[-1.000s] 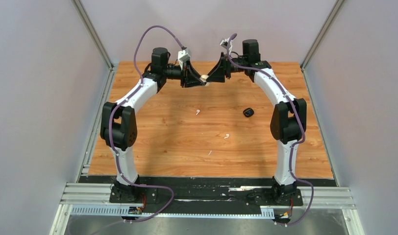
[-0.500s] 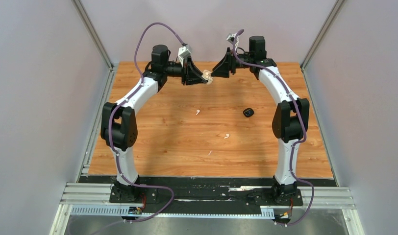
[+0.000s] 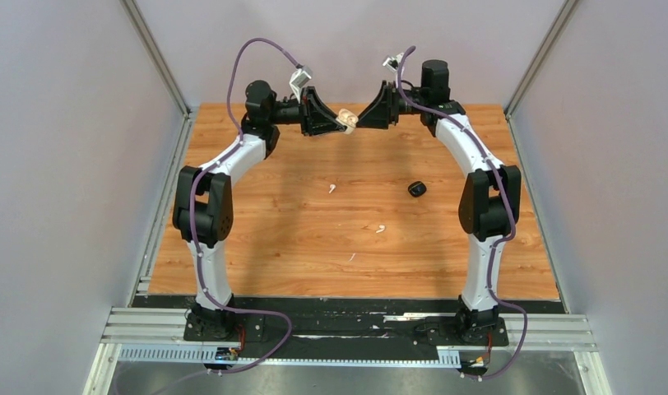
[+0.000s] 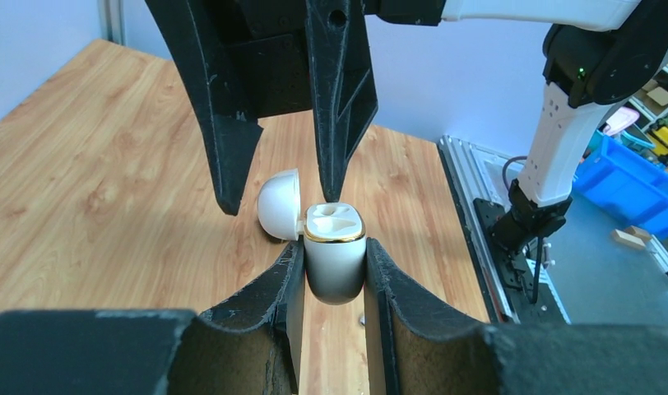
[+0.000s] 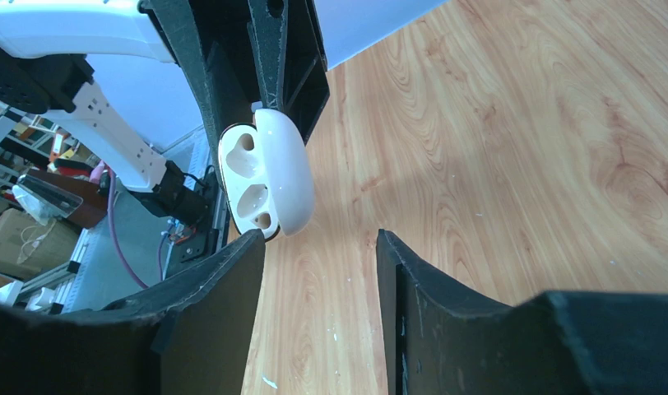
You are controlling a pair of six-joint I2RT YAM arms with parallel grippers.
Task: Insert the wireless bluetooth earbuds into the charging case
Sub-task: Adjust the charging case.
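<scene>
Wooden table, pale walls, blue bin

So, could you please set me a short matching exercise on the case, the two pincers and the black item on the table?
Things:
1. white charging case
2. left pincer
3. right pincer
4. black item

States:
a. open, holding nothing
b. lying on the table
c. lid open, raised off the table
d. shut on the case body

Pairs: 1-c, 2-d, 3-a, 4-b.
</scene>
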